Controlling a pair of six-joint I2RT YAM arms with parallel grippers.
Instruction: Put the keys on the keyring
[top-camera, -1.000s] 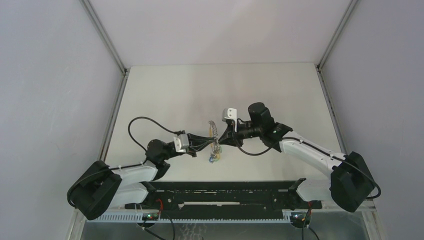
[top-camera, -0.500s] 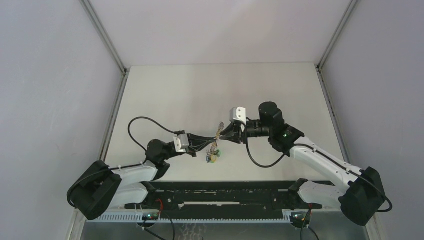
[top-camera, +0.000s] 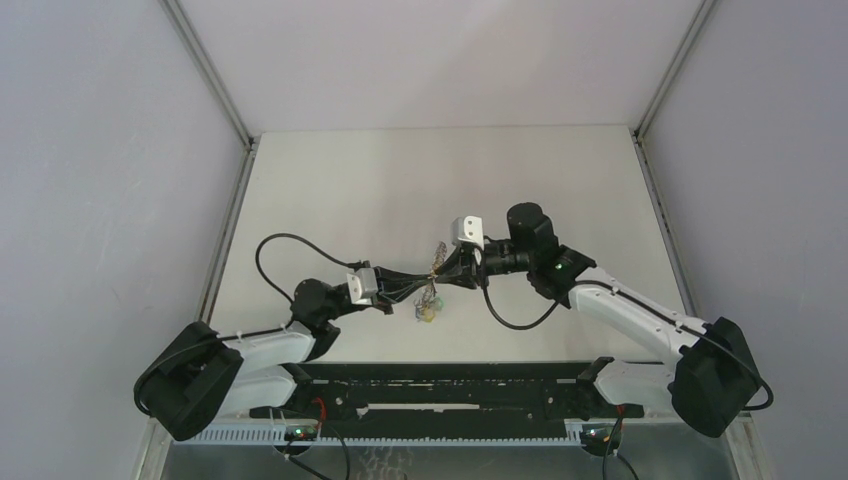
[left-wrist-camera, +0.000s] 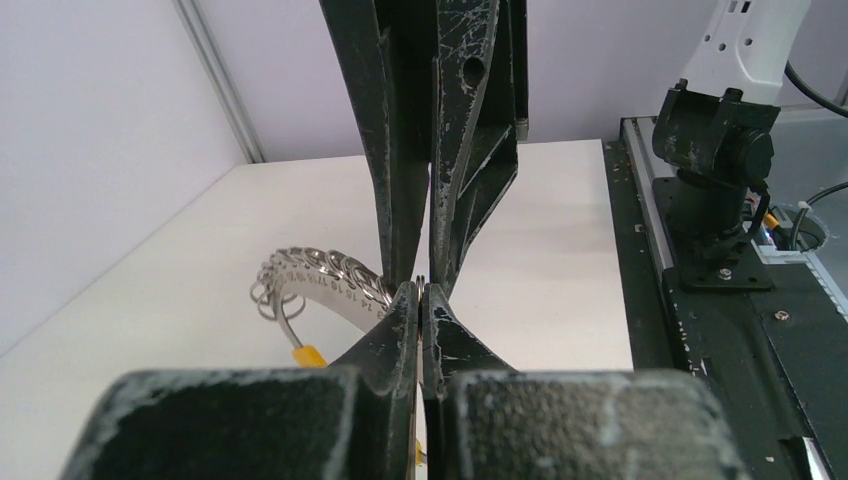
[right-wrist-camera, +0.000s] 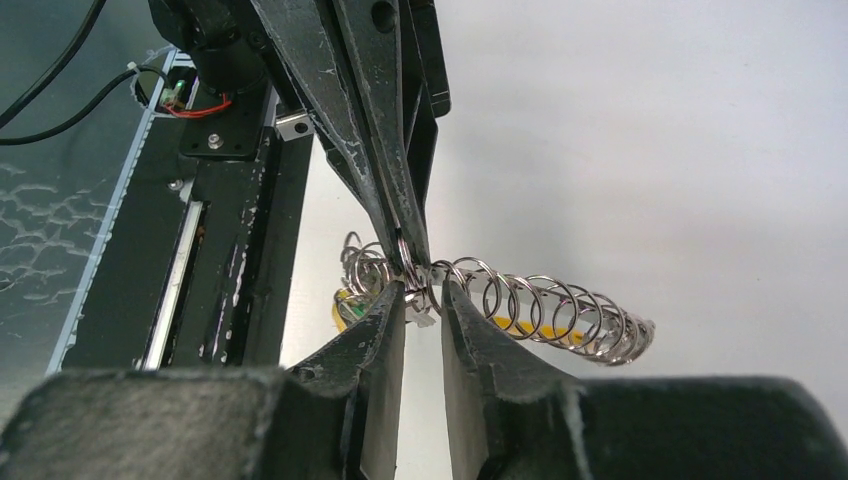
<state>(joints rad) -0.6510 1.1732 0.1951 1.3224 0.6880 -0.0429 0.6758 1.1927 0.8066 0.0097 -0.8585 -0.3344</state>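
Note:
The keyring (right-wrist-camera: 550, 310) is a silvery band strung with many small wire loops, held in the air between the two grippers (top-camera: 437, 259). My left gripper (left-wrist-camera: 421, 288) is shut on a thin loop at its edge. The band (left-wrist-camera: 320, 275) curves away to its left. My right gripper (right-wrist-camera: 424, 290) meets it tip to tip, jaws slightly apart, with loops of the keyring between the fingertips (right-wrist-camera: 392, 300). Keys with yellow and green heads (top-camera: 427, 309) hang below the ring. A yellow tag (left-wrist-camera: 306, 353) shows in the left wrist view.
The white tabletop (top-camera: 400, 190) lies under the grippers and runs back to grey walls. A black rail (top-camera: 440, 385) with the arm bases crosses the near edge. A black cable (top-camera: 275, 250) loops beside the left arm.
The right gripper rose slightly, and its jaws have parted a little. The keyring turned in the air and the hanging keys rose. The left arm stayed put.

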